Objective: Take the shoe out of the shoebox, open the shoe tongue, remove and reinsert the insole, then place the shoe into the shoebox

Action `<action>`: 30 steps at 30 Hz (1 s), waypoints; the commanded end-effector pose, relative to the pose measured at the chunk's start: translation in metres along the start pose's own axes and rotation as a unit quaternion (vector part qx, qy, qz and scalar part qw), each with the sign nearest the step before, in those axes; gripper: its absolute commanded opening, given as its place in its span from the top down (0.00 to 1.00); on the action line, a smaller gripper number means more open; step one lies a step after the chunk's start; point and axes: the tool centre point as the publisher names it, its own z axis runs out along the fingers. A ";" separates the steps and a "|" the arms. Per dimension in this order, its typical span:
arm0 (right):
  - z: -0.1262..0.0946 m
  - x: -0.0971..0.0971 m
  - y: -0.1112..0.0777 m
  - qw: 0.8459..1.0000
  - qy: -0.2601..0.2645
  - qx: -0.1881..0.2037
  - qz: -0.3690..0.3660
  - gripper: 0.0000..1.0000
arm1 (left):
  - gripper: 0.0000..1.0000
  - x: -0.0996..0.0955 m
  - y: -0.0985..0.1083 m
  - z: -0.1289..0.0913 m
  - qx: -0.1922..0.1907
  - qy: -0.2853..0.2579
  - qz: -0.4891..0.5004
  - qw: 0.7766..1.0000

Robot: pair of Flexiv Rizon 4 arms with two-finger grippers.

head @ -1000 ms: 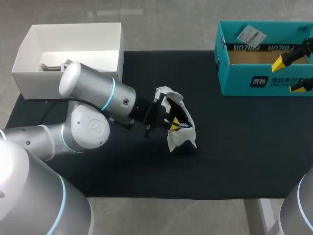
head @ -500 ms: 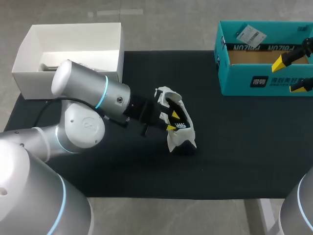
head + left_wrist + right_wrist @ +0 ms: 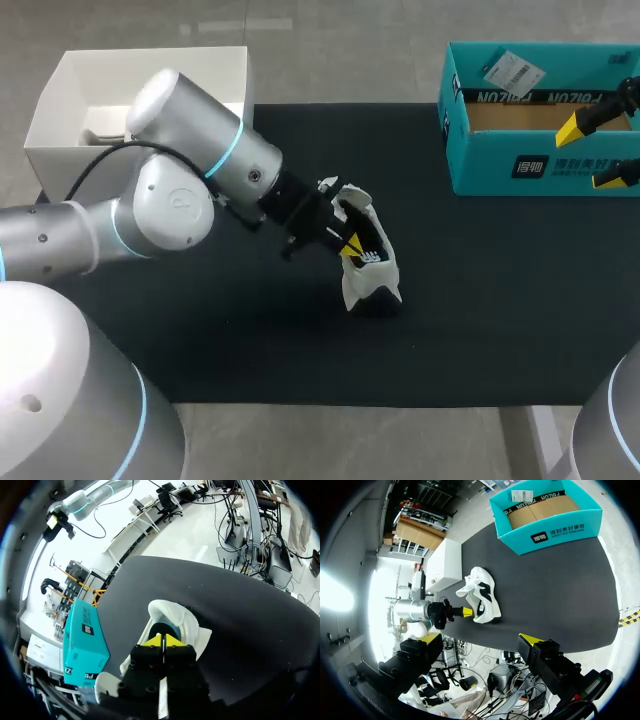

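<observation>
A white shoe (image 3: pixel 367 262) with black trim stands on the black mat (image 3: pixel 480 300) near the middle; it also shows in the right wrist view (image 3: pixel 483 598). My left gripper (image 3: pixel 349 245) is at the shoe's opening with its yellow tips pressed together. In the left wrist view the left gripper (image 3: pixel 162 640) is shut just over the shoe's (image 3: pixel 186 625) collar, the blue insole (image 3: pixel 163 629) showing inside. I see nothing pinched between the tips. My right gripper (image 3: pixel 598 152) hangs open over the teal shoebox (image 3: pixel 500 165) at the back right.
A white open box (image 3: pixel 60 110) with some items sits at the back left, behind my left arm's elbow. The teal shoebox (image 3: pixel 547 530) is open, its cardboard floor bare. The mat's front edge runs close to the table edge.
My left arm's wrist has swung toward the back of the table, so the gripper now comes at the shoe from the back left. Its fingers parted briefly, then shut. The shoe and right arm stayed put.
</observation>
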 end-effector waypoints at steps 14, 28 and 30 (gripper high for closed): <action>0.001 0.000 0.000 1.000 -0.001 0.000 0.001 0.00 | 1.00 -0.012 -0.004 0.003 0.086 0.276 0.172 0.942; 0.001 0.000 0.000 1.000 -0.001 0.000 0.001 0.00 | 1.00 -0.012 0.001 0.009 0.070 0.242 0.170 0.953; 0.001 0.000 0.000 1.000 -0.001 0.000 0.001 0.00 | 1.00 -0.012 0.007 0.013 0.059 0.232 0.159 0.958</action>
